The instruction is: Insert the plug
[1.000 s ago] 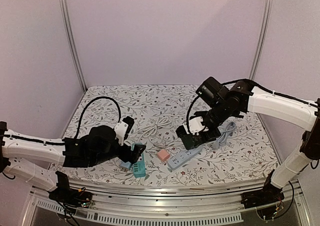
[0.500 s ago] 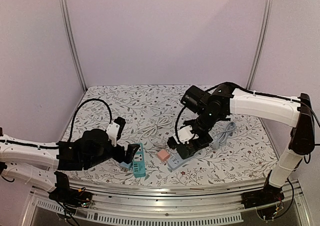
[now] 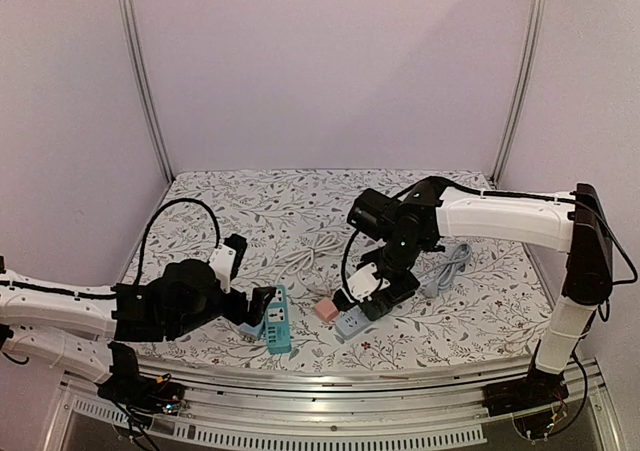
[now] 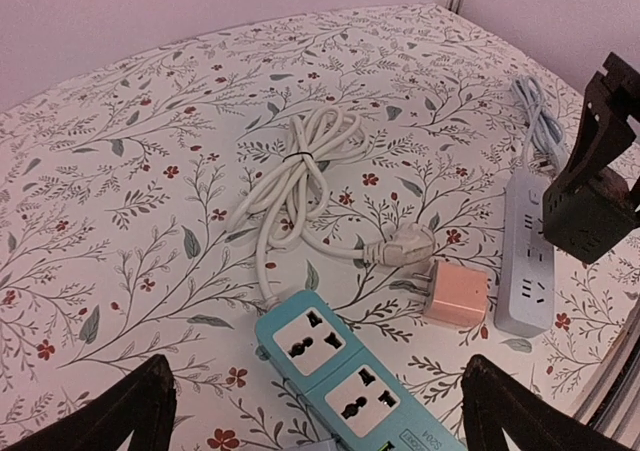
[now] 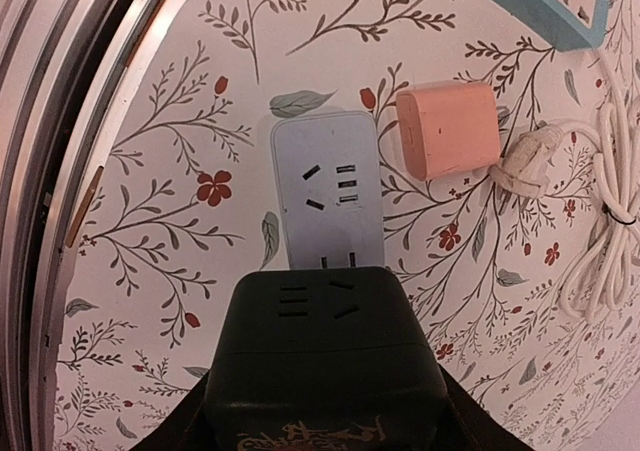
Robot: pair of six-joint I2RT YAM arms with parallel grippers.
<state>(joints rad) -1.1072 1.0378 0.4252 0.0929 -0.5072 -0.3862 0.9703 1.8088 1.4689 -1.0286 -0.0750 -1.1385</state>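
Left tool (image 4: pixel 315 401) spread wide, empty, right tool (image 3: pixel 378 293) clamping black adapter (image 5: pixel 320 361), its fingers hidden, grey strip (image 5: pixel 325 196) half covered

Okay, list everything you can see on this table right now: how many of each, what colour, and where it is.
teal power strip: one, teal, near edge, just ahead of the left arm
grey power strip: one, pale grey, right of centre
grey cable: one, grey, bundled beyond the grey power strip
pink adapter: one, pink, between the two strips
white cable: one, white, coiled mid-table, its plug end beside the pink adapter
black plug: one, black, over the grey power strip
tablecloth: one, white floral, covering the table
left tool: one, black, open, by the teal power strip
right tool: one, black, shut on the black plug
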